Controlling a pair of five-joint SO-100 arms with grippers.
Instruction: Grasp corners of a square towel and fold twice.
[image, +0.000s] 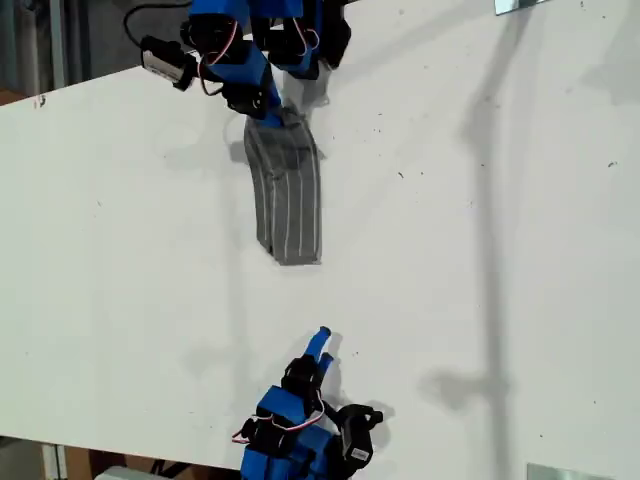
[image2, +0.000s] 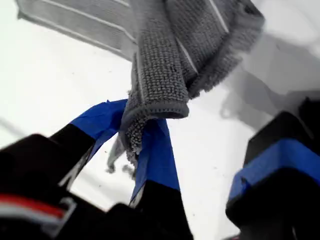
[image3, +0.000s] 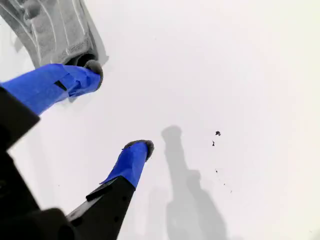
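The towel (image: 288, 195), grey with thin white pinstripes and bunched into a narrow strip, is seen on the white table (image: 480, 300), with one end lifted toward the top of the exterior view. That raised end is pinched between the blue-taped jaws of my first gripper (image2: 131, 131), which are closed tightly on a rolled hem (image2: 155, 107) of the cloth. Well apart from the towel, toward the bottom of the exterior view, my second gripper (image3: 122, 107) is held with its jaws spread wide and empty above the table.
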